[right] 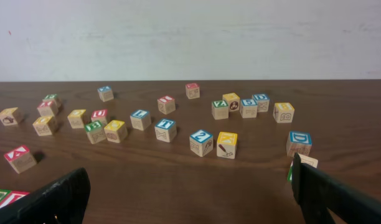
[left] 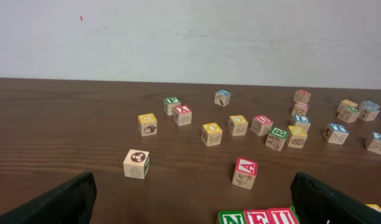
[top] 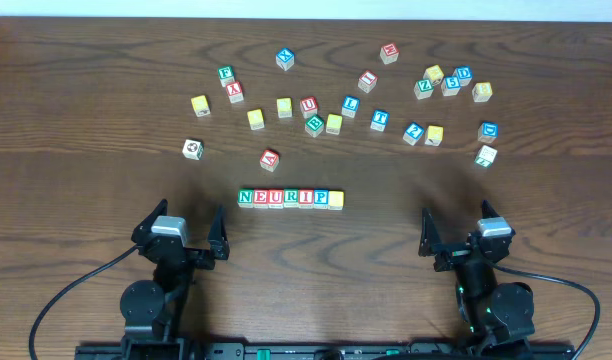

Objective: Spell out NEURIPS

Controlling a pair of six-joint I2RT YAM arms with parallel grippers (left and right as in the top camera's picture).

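A row of letter blocks (top: 289,198) lies in the middle of the table, reading N, E, U, R, I, P, with a yellow-topped block (top: 336,199) at its right end; that block's letter is too small to read. The row's left end shows in the left wrist view (left: 259,217). My left gripper (top: 183,234) is open and empty, in front and to the left of the row. My right gripper (top: 456,238) is open and empty, in front and to the right of it.
Several loose letter blocks are scattered across the far half of the table, among them a red A block (top: 270,159), a white O block (top: 192,149) and a blue 2 block (top: 413,131). A pale wall stands behind the table.
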